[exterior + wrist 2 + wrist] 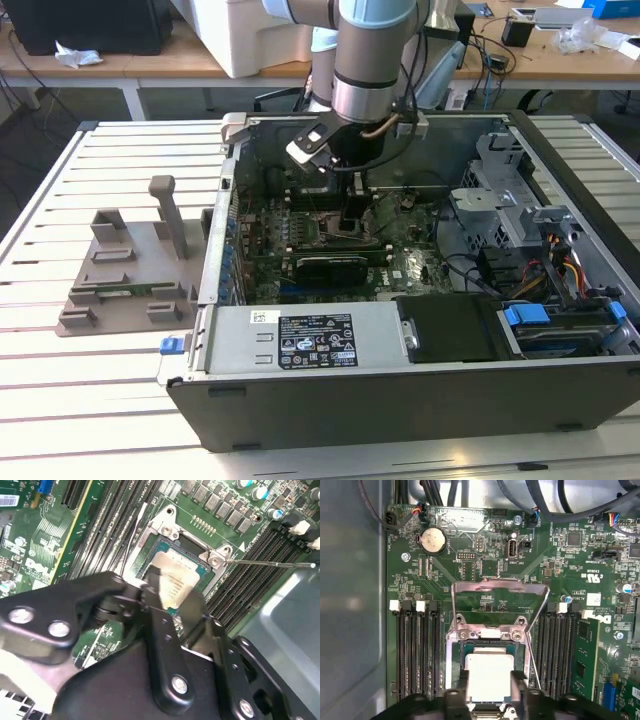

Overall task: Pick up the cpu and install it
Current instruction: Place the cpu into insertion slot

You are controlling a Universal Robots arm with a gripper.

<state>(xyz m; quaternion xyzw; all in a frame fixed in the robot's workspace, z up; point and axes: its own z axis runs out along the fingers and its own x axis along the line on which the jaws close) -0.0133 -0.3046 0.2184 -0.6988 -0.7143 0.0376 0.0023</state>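
Note:
The cpu, a small square chip with a silver-grey top, lies level over the open socket on the green motherboard, seen in both wrist views. My gripper reaches down into the computer case. One black finger is beside each of two opposite edges of the cpu, not yet shut on it. The socket's metal load plate is swung open and stands up beyond the socket. In the exterior view the gripper hangs over the middle of the board.
Empty memory slots flank the socket, with a green memory stick in one. A thin lever sticks out beside the socket. A black graphics card sits nearer the case front. A grey fixture stands outside, on the exterior view's left.

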